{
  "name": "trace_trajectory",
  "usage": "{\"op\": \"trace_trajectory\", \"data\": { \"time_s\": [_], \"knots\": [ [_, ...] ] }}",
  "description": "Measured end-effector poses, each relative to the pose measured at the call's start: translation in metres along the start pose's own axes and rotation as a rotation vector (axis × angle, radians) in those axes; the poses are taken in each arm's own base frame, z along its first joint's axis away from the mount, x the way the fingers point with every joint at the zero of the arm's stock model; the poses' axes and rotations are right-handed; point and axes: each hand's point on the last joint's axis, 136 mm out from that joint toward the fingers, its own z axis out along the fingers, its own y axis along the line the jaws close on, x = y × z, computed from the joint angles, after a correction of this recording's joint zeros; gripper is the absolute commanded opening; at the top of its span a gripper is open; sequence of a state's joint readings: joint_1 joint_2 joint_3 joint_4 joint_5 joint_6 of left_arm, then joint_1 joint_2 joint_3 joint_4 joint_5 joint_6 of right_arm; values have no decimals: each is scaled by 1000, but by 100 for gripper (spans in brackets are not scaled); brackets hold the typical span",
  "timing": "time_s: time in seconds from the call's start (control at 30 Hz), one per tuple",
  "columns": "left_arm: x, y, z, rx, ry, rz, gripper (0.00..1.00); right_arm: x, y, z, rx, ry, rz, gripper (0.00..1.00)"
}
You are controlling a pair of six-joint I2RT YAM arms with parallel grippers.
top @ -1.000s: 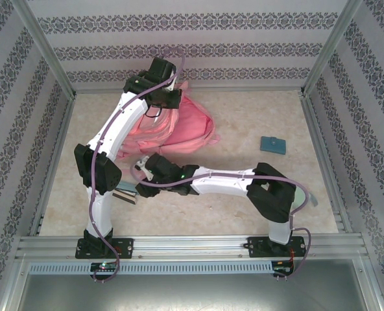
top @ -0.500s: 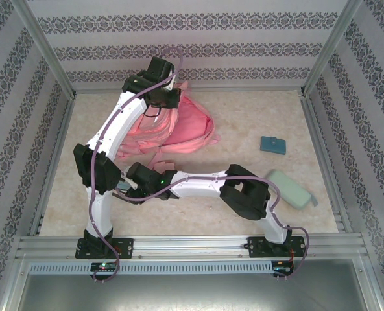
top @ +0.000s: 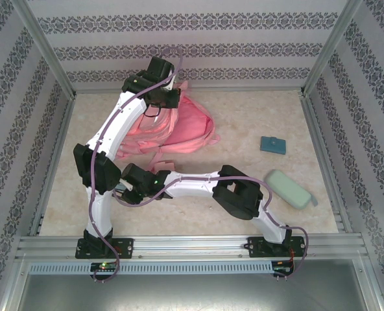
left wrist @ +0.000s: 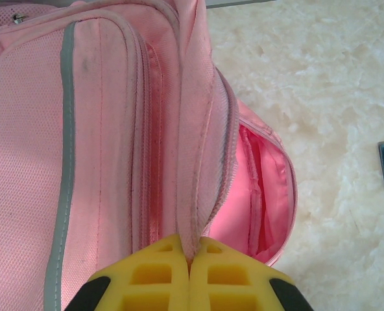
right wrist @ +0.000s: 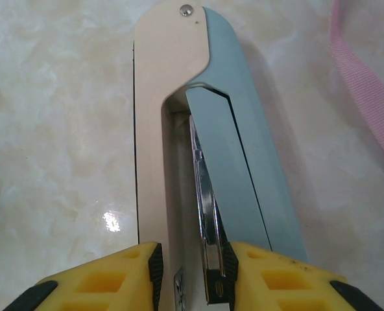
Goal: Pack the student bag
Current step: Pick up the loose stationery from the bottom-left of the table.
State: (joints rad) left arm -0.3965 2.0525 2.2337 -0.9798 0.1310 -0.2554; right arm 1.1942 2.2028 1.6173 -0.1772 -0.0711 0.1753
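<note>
Top external view: the student bag (top: 185,127), pink with grey trim strips, lies at the table's far left-centre with its main compartment unzipped. The left gripper (left wrist: 190,262) pinches the bag's opening flap, jaws pressed onto the fabric. Since one second ago the right arm has swung left. The right gripper (right wrist: 192,269) straddles a stapler (right wrist: 205,129), jaws apart; grip cannot be determined. The table (top: 257,110) is beige and marble-patterned. The walls (top: 192,39) carry striped floral wallpaper.
</note>
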Motion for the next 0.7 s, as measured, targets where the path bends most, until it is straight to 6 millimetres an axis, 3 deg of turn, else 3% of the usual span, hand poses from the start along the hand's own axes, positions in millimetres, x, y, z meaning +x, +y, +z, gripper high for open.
{"op": "trace_trajectory", "data": {
  "time_s": [0.13,0.27,0.7],
  "knots": [
    [0,1,0,-1,0,-2,0,-3,1,3,-2,-1,-12,24],
    [-1,3,0,-2,-1,-5,0,-4,1,4,2,0,-24,33],
    [-1,3,0,3,0,-6,0,1,-1,-7,43,10,-53,34]
  ]
}}
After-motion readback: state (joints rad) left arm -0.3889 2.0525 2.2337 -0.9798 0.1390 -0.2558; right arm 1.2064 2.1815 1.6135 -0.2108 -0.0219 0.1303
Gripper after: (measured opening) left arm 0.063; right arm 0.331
